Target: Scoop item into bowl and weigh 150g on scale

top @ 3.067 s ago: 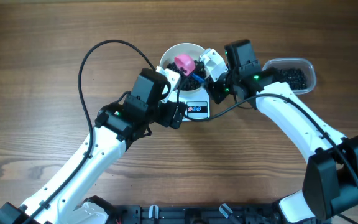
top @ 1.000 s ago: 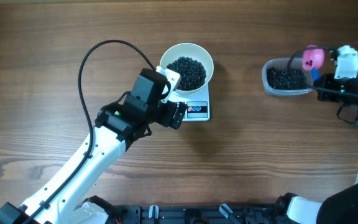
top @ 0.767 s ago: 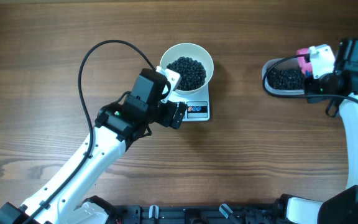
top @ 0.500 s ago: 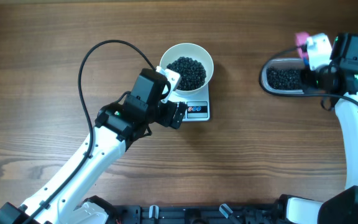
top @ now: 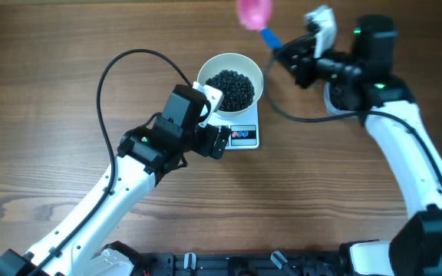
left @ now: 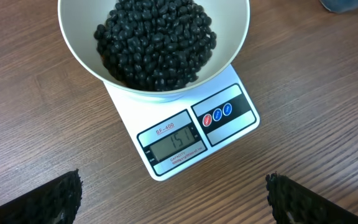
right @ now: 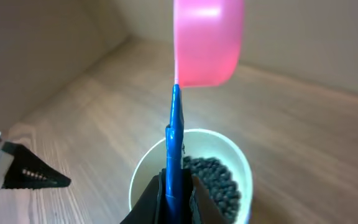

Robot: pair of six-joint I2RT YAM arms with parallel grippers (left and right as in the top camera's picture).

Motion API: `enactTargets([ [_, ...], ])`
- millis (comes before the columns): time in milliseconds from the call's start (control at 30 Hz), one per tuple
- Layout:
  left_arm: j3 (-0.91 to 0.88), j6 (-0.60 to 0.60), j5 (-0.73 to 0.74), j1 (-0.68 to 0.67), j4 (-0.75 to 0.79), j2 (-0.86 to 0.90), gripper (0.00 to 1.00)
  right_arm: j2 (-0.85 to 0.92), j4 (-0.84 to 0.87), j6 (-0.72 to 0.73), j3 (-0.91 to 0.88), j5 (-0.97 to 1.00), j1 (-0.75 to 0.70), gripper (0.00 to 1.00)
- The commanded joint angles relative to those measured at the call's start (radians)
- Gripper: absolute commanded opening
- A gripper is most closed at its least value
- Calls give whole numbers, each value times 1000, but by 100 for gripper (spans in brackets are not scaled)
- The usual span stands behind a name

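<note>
The white bowl stands on the scale and holds a heap of black beans, the item. In the left wrist view the item fills the bowl, and the scale shows 151. My left gripper stands open at the scale's near-left side, its fingertips wide apart. My right gripper is shut on the blue handle of a pink scoop, held high beyond the bowl. The scoop hangs beyond the bowl; I cannot tell what is in it.
A clear tub lies right of the scale, mostly hidden under my right arm. A black cable loops left of the bowl. Bare wooden table lies on all sides.
My right arm has swung left from over the tub at the far right toward the bowl, lifting the scoop high. The left arm, bowl and scale have not moved.
</note>
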Motion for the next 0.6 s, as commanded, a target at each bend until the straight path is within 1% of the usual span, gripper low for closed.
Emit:
enactTargets([
  [0, -6, 16, 8, 0, 3, 2, 100, 47, -4, 7, 12, 89, 69, 4],
  [67, -6, 16, 8, 0, 3, 2, 100, 69, -95, -107, 12, 108, 133, 4],
  [100, -6, 16, 8, 0, 3, 2, 100, 69, -136, -148, 12, 150, 154, 4],
  [167, -6, 16, 8, 0, 3, 2, 100, 69, -204, -199, 12, 298, 198, 4],
  [200, -6, 16, 8, 0, 3, 2, 100, 69, -229, -228, 12, 333, 214, 4],
  [567, -6, 16, 8, 0, 3, 2, 100, 69, -248, -228, 12, 344, 232, 4],
])
